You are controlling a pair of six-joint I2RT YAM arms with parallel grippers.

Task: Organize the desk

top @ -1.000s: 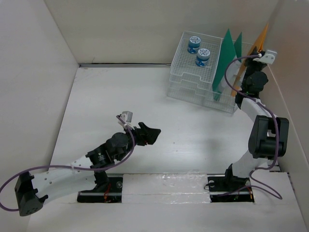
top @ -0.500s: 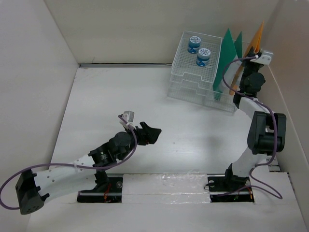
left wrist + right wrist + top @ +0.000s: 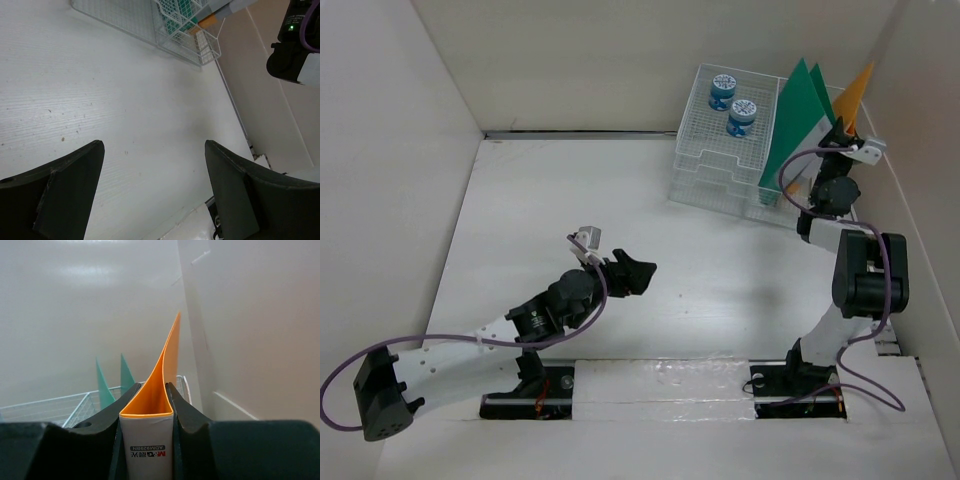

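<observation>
Right gripper (image 3: 152, 390) fingers pinch orange folder (image 3: 169, 357) between them — left gripper (image 3: 154, 150) fingers spread wide, holding nothing, desk (image 3: 100, 85) below.

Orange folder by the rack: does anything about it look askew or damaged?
Yes. The orange folder, pinched in the right tool, is bowed into a curved wedge rather than flat. From above it leans toward the side wall, away from the green folders standing in the wire rack.
</observation>
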